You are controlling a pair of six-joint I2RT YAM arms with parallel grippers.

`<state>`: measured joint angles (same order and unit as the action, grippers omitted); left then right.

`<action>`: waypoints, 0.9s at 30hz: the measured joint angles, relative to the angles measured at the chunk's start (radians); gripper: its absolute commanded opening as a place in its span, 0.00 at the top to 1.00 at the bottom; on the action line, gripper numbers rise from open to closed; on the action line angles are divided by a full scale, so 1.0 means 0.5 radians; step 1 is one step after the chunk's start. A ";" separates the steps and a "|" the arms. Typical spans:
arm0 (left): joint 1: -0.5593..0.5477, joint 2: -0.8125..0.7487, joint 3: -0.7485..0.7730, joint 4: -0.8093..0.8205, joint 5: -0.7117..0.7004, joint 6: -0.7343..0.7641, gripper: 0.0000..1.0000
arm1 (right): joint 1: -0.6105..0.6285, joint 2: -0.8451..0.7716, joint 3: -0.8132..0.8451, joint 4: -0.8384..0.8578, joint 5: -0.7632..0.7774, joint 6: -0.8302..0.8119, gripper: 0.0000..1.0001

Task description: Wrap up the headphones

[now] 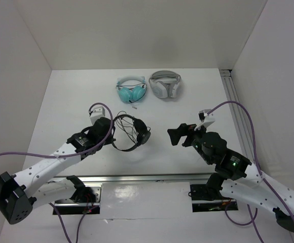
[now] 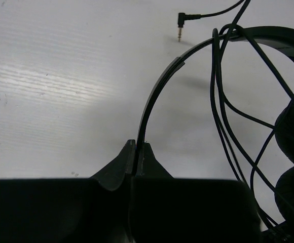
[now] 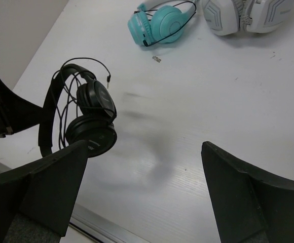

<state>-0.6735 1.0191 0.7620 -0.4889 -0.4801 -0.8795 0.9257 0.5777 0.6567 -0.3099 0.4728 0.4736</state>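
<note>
One desk [image 1: 76, 96] carries everything. Two arms: the left pincer [image 2: 137, 147] is pinching the thin headband [image 2: 152, 101] of the black headphones [image 1: 143, 136], evidently to set them down on the desk. The right pincer [image 3: 144, 148] stands spread and empty just beside them, seemingly ready for the cable [image 2: 218, 101]. Three sets: white headphones [image 1: 164, 84] and teal headphones [image 1: 131, 91] lie at the far side, close together, while the black headphones are left of centre. One cable, looped loosely over the headband; one plug [image 2: 179, 31], free.
</note>
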 measured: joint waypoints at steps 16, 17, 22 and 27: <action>0.642 0.784 -0.094 0.581 0.217 0.195 1.00 | 0.000 0.149 0.005 0.033 -0.053 -0.075 0.01; 0.687 0.852 -0.069 0.611 0.239 0.199 1.00 | 0.000 0.171 0.005 0.038 -0.061 -0.076 0.01; 0.790 1.170 0.150 0.670 0.338 0.230 1.00 | 0.001 0.253 0.003 0.062 -0.101 -0.092 0.01; 0.808 1.363 0.320 0.707 0.400 0.211 0.72 | 0.007 0.265 -0.023 0.079 -0.137 -0.096 0.01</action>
<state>-0.2695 1.7004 0.9222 -0.1352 -0.2802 -0.7738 0.9291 0.7101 0.6453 -0.2703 0.4046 0.4255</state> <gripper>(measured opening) 0.150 0.993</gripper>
